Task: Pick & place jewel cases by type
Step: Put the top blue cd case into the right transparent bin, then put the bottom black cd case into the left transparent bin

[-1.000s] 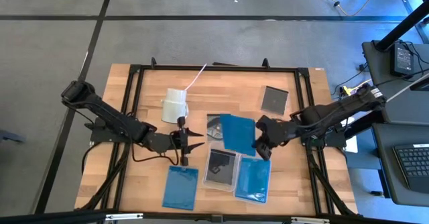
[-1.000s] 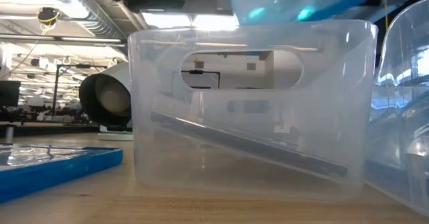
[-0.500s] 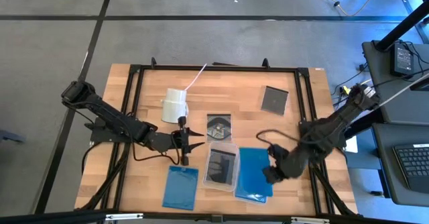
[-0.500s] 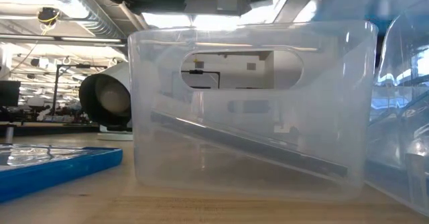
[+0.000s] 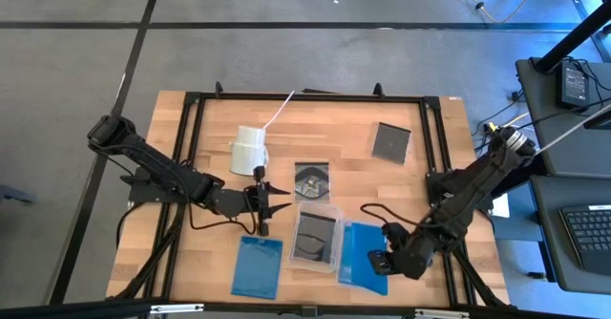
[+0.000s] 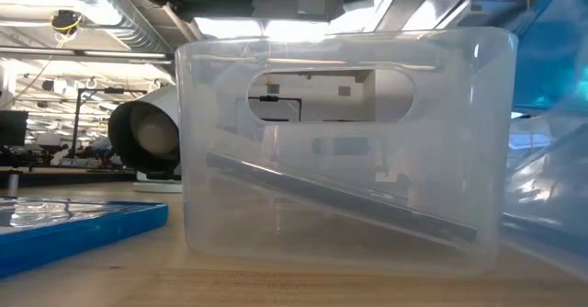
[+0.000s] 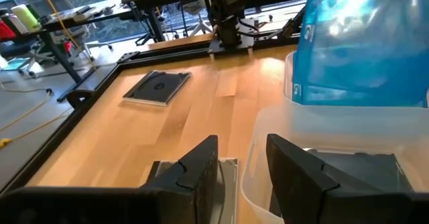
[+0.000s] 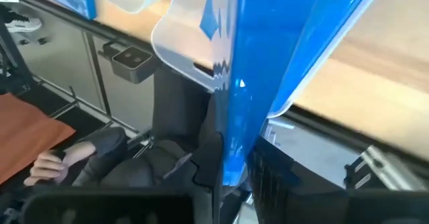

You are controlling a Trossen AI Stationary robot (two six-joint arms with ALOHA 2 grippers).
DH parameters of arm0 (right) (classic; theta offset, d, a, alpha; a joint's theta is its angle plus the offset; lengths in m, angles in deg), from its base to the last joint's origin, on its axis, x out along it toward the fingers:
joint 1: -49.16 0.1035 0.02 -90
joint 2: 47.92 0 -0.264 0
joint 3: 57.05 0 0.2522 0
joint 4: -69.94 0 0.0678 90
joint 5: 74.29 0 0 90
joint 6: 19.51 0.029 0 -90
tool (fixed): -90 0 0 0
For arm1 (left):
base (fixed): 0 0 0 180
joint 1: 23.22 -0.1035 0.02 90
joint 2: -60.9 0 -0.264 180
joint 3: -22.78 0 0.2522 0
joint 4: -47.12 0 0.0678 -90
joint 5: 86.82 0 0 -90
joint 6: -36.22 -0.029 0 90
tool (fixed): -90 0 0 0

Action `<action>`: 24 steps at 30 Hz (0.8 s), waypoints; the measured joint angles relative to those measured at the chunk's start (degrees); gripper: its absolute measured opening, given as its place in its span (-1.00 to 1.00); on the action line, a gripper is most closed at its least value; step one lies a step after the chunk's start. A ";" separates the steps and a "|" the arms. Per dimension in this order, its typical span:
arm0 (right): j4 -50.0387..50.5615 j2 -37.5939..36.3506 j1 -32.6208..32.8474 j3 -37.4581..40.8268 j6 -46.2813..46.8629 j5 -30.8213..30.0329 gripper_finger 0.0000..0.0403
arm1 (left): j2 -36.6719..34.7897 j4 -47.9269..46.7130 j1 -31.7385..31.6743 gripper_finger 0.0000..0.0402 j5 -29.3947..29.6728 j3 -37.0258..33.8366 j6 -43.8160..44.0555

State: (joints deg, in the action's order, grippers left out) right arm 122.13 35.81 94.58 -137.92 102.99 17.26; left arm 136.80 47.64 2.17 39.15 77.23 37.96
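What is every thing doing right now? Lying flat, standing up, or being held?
Left gripper: open, empty.
Right gripper: shut on held blue case.
Held blue case: on edge, at right tray.
Loose blue case: flat on table.
Far grey case: flat.
Middle grey case: flat.
Tray grey case: tilted in middle tray.
Cup: on its side.

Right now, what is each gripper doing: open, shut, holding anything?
Left gripper: open, holding nothing, waiting beside the white cup.
Right gripper: shut on a blue jewel case, over the right clear tray.
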 joint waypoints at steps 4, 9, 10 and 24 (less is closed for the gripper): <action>-0.60 0.31 -0.03 0.02 0.84 0.83 -0.73 | 0.00 -0.40 0.00 -0.38 -0.02 0.00 0.02; 1.90 0.26 -0.63 0.04 -0.65 -0.16 -0.63 | 0.00 -0.86 0.00 -0.37 -0.02 0.00 0.04; 2.05 0.27 -0.69 0.04 -1.35 -0.19 -0.60 | 0.00 -0.87 0.00 -0.37 -0.02 0.00 0.04; 5.59 0.05 -1.32 0.04 -6.19 -0.10 -0.51 | 0.00 -0.87 0.02 -0.37 -0.02 0.00 0.05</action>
State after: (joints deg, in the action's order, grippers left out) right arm 127.72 35.86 93.26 -137.88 96.80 17.16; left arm 136.80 46.77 2.19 39.12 77.23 38.01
